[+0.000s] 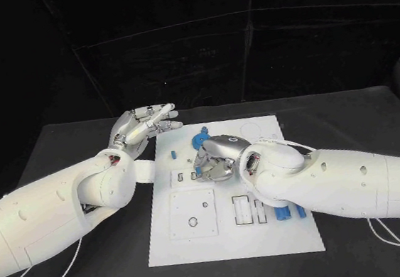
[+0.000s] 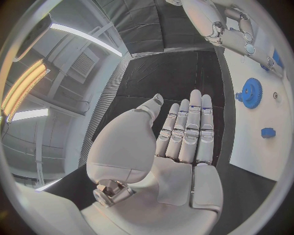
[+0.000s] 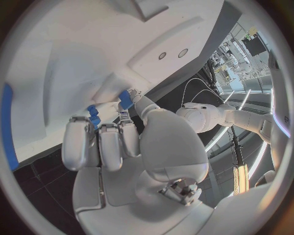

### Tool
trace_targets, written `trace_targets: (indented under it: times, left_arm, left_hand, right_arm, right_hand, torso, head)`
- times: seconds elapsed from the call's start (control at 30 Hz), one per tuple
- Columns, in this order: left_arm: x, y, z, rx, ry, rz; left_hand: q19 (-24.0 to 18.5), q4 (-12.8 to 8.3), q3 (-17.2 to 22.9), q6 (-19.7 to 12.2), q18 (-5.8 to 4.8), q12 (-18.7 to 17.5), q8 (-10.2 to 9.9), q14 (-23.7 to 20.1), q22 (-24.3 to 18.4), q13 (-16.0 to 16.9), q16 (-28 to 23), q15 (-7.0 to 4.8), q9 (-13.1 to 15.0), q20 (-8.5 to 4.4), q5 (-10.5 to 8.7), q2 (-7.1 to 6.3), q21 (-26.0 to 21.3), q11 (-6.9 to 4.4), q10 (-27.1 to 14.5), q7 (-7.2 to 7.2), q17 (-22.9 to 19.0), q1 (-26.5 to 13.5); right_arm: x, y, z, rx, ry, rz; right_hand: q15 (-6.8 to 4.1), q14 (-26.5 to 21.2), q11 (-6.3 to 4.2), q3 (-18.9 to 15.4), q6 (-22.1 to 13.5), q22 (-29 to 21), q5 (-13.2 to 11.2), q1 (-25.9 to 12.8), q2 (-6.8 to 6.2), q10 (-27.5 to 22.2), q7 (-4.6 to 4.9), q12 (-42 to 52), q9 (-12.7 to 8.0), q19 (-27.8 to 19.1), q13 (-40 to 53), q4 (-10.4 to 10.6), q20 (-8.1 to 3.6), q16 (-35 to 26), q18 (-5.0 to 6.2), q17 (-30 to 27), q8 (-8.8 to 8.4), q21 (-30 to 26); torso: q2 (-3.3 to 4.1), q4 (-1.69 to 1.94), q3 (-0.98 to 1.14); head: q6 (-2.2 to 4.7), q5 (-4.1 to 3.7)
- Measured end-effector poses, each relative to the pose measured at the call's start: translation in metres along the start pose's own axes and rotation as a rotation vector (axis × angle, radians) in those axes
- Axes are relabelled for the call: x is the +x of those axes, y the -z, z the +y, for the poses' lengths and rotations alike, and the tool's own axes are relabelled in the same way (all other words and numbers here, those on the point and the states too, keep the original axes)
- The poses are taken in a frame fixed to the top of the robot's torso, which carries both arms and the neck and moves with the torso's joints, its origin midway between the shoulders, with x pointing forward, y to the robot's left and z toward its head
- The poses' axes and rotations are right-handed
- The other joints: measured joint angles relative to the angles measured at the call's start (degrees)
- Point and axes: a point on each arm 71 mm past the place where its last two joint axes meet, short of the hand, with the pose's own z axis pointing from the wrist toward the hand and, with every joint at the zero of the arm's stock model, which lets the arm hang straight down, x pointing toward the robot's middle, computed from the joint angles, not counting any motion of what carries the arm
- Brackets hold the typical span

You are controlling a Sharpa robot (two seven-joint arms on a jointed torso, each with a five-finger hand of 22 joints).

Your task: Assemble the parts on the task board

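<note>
Fingers of the right hand (image 1: pixel 216 159) curl down over the task board (image 1: pixel 228 242), touching small blue parts (image 3: pixel 93 113) at their tips. Left hand (image 1: pixel 142 126) hovers flat, fingers together and holding nothing, beside the board's far corner, a blue gear (image 2: pixel 251 92) just ahead.

We see our left hand (image 1: pixel 143 125) at 11 o'clock, flat, fingers straight and together, holding nothing. Our right hand (image 1: pixel 217 157) at centre curls its fingers downward.

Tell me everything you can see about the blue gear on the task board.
The blue gear is a round toothed wheel, plastic by its look, with a raised hub at its centre. It lies flat on the white task board near the far edge, just beyond the right hand, which partly hides it in the head view. The left hand hovers beside the board, apart from it.
</note>
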Motion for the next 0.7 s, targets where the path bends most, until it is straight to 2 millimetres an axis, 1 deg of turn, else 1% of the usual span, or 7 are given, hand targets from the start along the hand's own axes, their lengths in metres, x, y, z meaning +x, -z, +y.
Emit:
trace_targets:
  times: [0.13,0.17,0.23,0.3,0.43,0.63,0.7]
  left_arm:
    - [0.0002,0.0,0.0001,-0.002,0.001,0.003]
    - [0.0002,0.0,0.0002,-0.002,0.001,0.003]
    - [0.0004,0.0001,0.0001,-0.003,0.001,0.005]
    - [0.0006,0.0002,0.0001,-0.003,0.001,0.006]
    - [0.0007,0.0002,0.0001,-0.003,0.001,0.008]
    - [-0.0002,0.0005,0.0,-0.003,-0.001,0.007]
    - [-0.0008,0.0006,0.0,-0.003,-0.002,0.006]
  left_hand:
    - [0.0,0.0,0.0,0.0,0.0,0.0,0.0,0.0,0.0,0.0,0.0,0.0,0.0,0.0,0.0,0.0,0.0,0.0,0.0,0.0,0.0,0.0]
    - [0.0,0.0,0.0,0.0,0.0,0.0,0.0,0.0,0.0,0.0,0.0,0.0,0.0,0.0,0.0,0.0,0.0,0.0,0.0,0.0,0.0,0.0]
    - [0.0,0.0,0.0,0.0,0.0,0.0,0.0,0.0,0.0,0.0,0.0,0.0,0.0,0.0,0.0,0.0,0.0,0.0,0.0,0.0,0.0,0.0]
    - [0.0,0.0,0.0,0.0,0.0,0.0,0.0,0.0,0.0,0.0,0.0,0.0,0.0,0.0,0.0,0.0,0.0,0.0,0.0,0.0,0.0,0.0]
    - [0.0,0.0,0.0,0.0,0.0,0.0,0.0,0.0,0.0,0.0,0.0,0.0,0.0,0.0,0.0,0.0,0.0,0.0,0.0,0.0,0.0,0.0]
    - [0.0,0.0,0.0,0.0,0.0,0.0,0.0,0.0,0.0,0.0,0.0,0.0,0.0,0.0,0.0,0.0,0.0,0.0,0.0,0.0,0.0,0.0]
    - [0.0,0.0,0.0,0.0,0.0,0.0,0.0,0.0,0.0,0.0,0.0,0.0,0.0,0.0,0.0,0.0,0.0,0.0,0.0,0.0,0.0,0.0]
  right_arm:
    - [-0.0001,0.0001,-0.0007,0.002,0.003,0.003]
    - [-0.0001,0.0002,-0.0009,0.003,0.003,0.003]
    - [0.0,0.0005,-0.0012,0.003,0.004,0.004]
    - [0.0001,0.0008,-0.0017,0.004,0.004,0.005]
    - [0.0001,0.0016,-0.0026,0.005,0.006,0.006]
    - [0.0004,0.0024,-0.003,0.004,0.008,0.006]
    - [0.0006,0.0025,-0.003,0.004,0.009,0.006]
  right_hand:
    - [0.0,0.0,0.01,0.0,0.0,-0.1,-0.1,-0.1,-0.14,0.0,-0.02,0.0,-0.1,0.0,0.0,0.0,0.0,0.0,0.0,0.0,-0.03,0.0]
    - [0.0,0.0,0.22,0.1,0.0,-0.1,-0.1,-0.1,-0.14,-0.2,-0.03,0.0,-0.1,0.0,0.0,-0.1,0.0,0.0,0.0,0.0,-0.03,0.0]
    - [0.0,0.0,0.21,0.2,-0.1,-0.1,-0.1,-0.1,-0.14,-0.2,-0.09,-0.2,-0.2,0.0,0.0,-0.2,0.0,-0.2,0.0,0.0,-0.04,0.0]
    - [0.0,0.0,0.42,0.5,-0.1,-0.1,-0.1,-0.1,-0.15,-0.4,-0.12,-0.6,-0.3,0.0,0.0,-0.5,0.0,-0.2,0.0,0.0,-0.05,0.0]
    - [0.0,0.0,0.42,0.7,-0.2,-0.2,-0.1,-0.4,-0.37,-0.4,-0.2,-0.6,-0.3,0.0,0.0,-0.7,0.0,-0.2,0.0,0.0,-0.1,0.0]
    - [0.0,0.0,0.62,0.7,-0.3,-0.2,-0.2,-0.5,-0.52,-0.6,-0.27,-0.9,-0.3,0.0,0.0,-0.7,0.0,-0.2,0.0,0.0,-0.27,0.0]
    - [0.0,0.0,0.63,0.8,-0.4,-0.3,-0.2,-0.5,-0.52,-0.6,-0.15,-0.9,-0.3,0.0,0.0,-0.8,0.0,-0.2,0.0,0.0,-0.48,0.0]
  torso:
    - [0.0,0.0,0.0]
    - [0.0,-0.01,0.0]
    - [0.0,-0.03,0.0]
    - [0.0,-0.05,-0.01]
    - [0.0,-0.06,-0.02]
    - [0.0,-0.06,-0.05]
    - [0.0,-0.06,-0.05]
  head:
    - [-0.09,0.05]
    - [-0.1,0.06]
    - [-0.17,0.09]
    - [-0.23,0.09]
    - [-0.35,0.1]
    - [-0.46,0.0]
    - [-0.46,-0.05]
